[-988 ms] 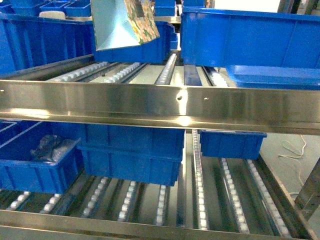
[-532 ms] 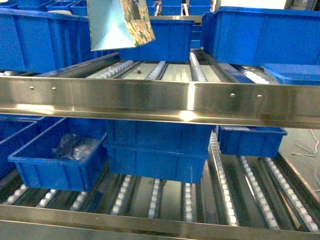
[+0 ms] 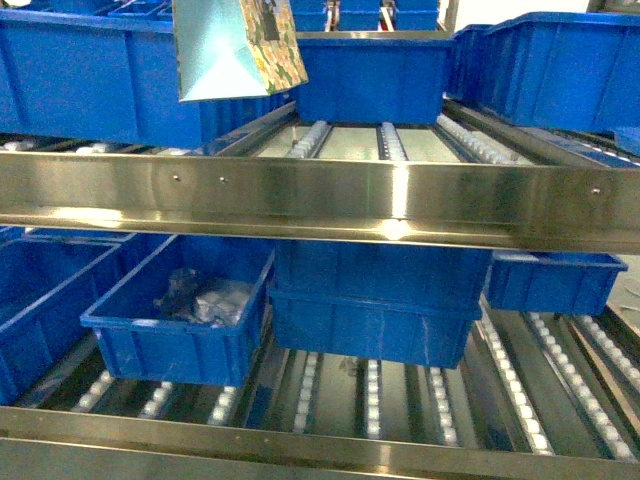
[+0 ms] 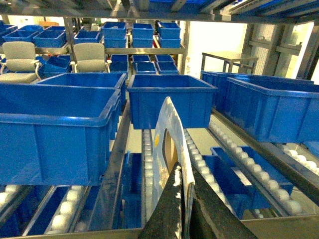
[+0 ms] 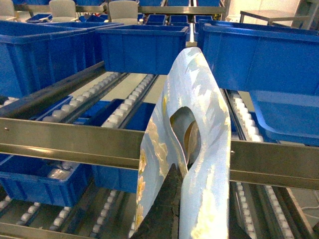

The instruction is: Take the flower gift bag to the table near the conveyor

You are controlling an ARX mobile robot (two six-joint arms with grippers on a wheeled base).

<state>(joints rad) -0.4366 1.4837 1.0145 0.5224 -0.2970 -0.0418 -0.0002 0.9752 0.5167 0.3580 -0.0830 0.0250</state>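
Observation:
The flower gift bag (image 3: 238,48), pale blue with a floral front, hangs at the top left of the head view, above the conveyor (image 3: 320,200) and its steel rail. No gripper shows in that view. My left gripper (image 4: 183,172) is shut on the thin edge of a bag (image 4: 167,132) with a cut-out handle, seen edge-on over the roller lanes. My right gripper (image 5: 192,172) is shut on the wall of a pale blue flowered bag (image 5: 199,114). One black finger (image 5: 172,199) shows; the bag hides the other. A pale table (image 4: 229,55) stands far behind the racks.
Blue plastic bins (image 3: 375,75) stand on the upper roller lanes and more bins (image 3: 175,320) on the lower level, one holding wrapped items. Large bins (image 4: 55,129) flank the lane on both sides. Two chairs (image 4: 89,56) stand far back.
The racking and bins have slid to the right in the head view as the view swung left. The bag has stayed at the top left.

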